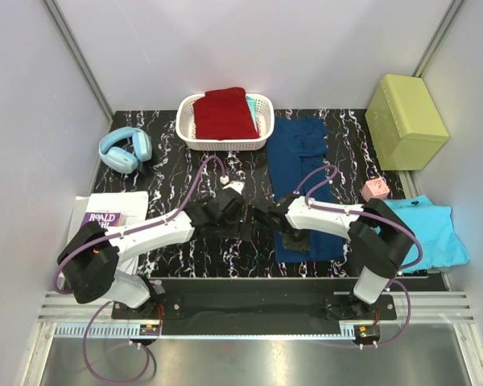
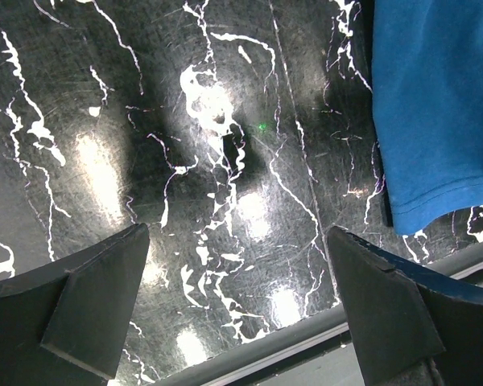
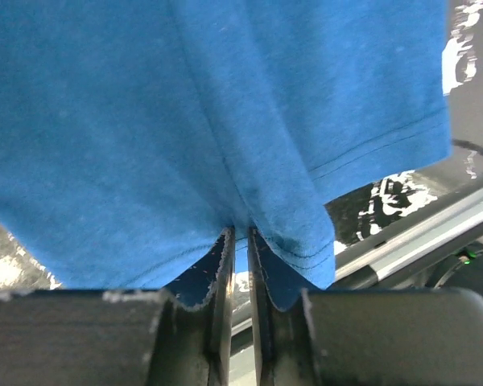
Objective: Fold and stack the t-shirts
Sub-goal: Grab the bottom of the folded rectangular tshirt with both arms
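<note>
Pinching blue t-shirt (image 3: pixel 185 121) hem between right fingers (image 3: pixel 223 322) | left fingers (image 2: pixel 88 305) beside it

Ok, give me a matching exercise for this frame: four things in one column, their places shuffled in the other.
Things:
1. dark red t-shirt
2. navy t-shirt
3. turquoise t-shirt
4. headphones

Places:
A. back left of the table
B. near right corner
C. in the white basket
D. spread out in the middle

Pairs: 1-C, 2-D, 3-B, 4-A
</note>
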Robot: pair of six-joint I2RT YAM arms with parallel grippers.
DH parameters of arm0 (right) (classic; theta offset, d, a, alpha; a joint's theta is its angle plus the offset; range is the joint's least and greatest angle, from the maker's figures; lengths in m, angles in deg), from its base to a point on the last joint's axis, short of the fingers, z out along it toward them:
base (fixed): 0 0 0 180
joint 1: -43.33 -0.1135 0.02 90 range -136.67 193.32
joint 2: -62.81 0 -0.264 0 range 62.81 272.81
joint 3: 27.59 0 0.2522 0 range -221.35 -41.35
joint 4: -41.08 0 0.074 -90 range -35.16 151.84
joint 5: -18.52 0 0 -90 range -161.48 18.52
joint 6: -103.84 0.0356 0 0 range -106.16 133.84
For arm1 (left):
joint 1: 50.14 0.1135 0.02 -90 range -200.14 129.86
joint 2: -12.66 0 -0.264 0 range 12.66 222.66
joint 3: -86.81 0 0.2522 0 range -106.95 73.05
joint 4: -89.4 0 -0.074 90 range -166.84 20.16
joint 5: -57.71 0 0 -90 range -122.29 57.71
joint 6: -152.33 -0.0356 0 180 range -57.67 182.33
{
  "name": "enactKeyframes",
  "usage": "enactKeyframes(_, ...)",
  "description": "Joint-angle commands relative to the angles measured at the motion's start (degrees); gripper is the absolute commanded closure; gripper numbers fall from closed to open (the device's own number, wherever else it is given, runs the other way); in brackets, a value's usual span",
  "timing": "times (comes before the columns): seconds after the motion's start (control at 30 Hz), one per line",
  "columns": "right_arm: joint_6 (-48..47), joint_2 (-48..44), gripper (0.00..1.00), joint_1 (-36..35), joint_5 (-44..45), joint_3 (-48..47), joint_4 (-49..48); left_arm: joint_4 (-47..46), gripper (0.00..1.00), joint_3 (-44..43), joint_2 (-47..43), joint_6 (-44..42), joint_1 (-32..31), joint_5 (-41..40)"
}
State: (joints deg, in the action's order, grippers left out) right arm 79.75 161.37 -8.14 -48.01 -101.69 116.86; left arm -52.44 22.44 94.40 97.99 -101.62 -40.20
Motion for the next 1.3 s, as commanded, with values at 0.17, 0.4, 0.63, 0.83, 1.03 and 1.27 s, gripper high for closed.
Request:
enactKeyframes(0.17,6.95,-5.57,0.82,-0.22,8.35,-2.77,7.06,-1.29,0.01,0.43,-1.84,0.02,0.16,-0.63)
enactKeyframes(0.4,8.53,-9.18,0.78,-0.22,9.23,-2.6,9.43,-1.73,0.01,0.25,-1.14,0.11,0.16,0.17)
enactKeyframes(0.63,8.27,-3.21,0.78,-0.13,6.07,-1.1,9.62,-1.73,0.01,0.51,-1.49,0.46,0.16,0.34)
enactKeyframes(0.83,6.51,0.75,0.74,-0.04,2.91,-0.13,8.73,-1.64,0.01,0.86,-1.93,0.55,0.16,0.43)
enactKeyframes(1.03,6.95,6.72,0.74,-0.13,1.67,-2.42,13.56,-1.64,0.01,0.95,-1.84,0.64,0.16,0.87)
enactKeyframes(1.27,11.76,3.07,0.74,-0.22,3.24,-2.24,16.11,-1.64,0.01,0.86,-2.45,0.46,0.07,1.22)
